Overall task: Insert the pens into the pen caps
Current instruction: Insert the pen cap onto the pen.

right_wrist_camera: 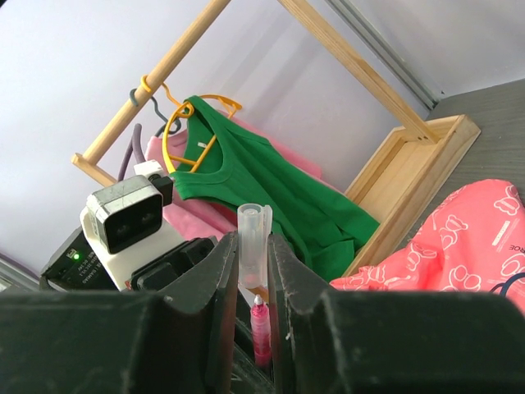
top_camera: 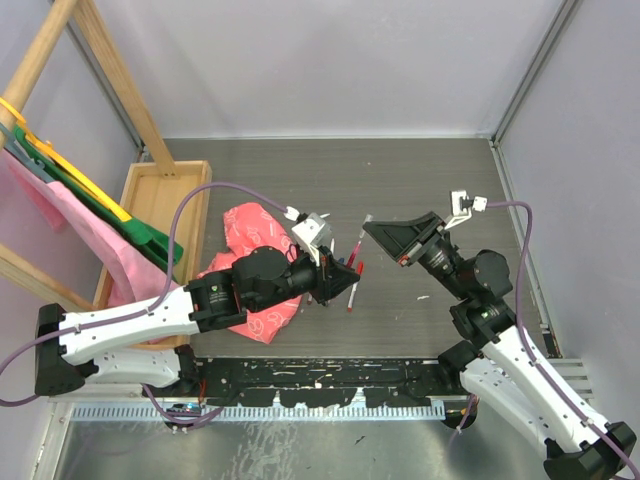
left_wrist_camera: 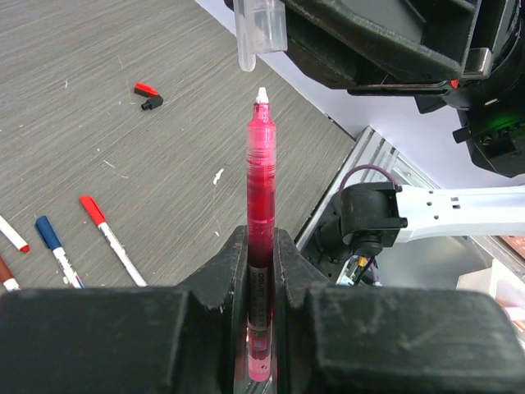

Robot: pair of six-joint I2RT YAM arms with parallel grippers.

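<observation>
Pink pen [left_wrist_camera: 261,172] stands upright, its white tip just under the clear cap [left_wrist_camera: 258,33] and not yet inside.
The left gripper [left_wrist_camera: 261,250] is closed on the pen's lower barrel. The right gripper [right_wrist_camera: 253,250] clamps the cap, open end facing the tip. On the table [left_wrist_camera: 98,164] lie a red-ended pen [left_wrist_camera: 111,236], a blue-ended pen [left_wrist_camera: 54,245], a red cap [left_wrist_camera: 145,88] and a black cap [left_wrist_camera: 152,103]. The wooden tray [top_camera: 168,166] sits under hanging garments [top_camera: 120,215]; what is in it I cannot tell.

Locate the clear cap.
The clear cap sits in the right gripper, top centre of the left wrist view, just above the tip of the red pen.
</observation>
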